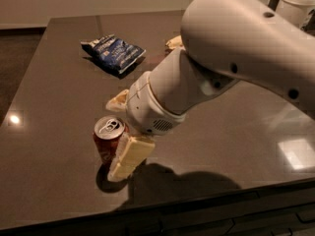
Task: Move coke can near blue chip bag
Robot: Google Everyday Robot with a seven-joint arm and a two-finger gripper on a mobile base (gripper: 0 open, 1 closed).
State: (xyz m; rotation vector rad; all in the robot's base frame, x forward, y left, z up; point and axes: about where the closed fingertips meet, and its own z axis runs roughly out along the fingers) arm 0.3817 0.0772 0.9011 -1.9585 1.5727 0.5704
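The coke can (106, 140) is a red can with a silver top. It stands upright near the front edge of the dark table (54, 97). My gripper (114, 138) has come down at the can's right side. One pale finger (129, 156) lies along the can's near right side and the other finger (118, 101) shows just behind the can. The fingers are apart with the can between them. The blue chip bag (114, 53) lies crumpled at the far left of the table, well away from the can.
A bit of a tan snack bag (173, 43) shows behind my big white arm (231, 58), which hides the table's middle. A white object (300, 1) stands at the top right. The table's front edge (197, 200) runs just below the can.
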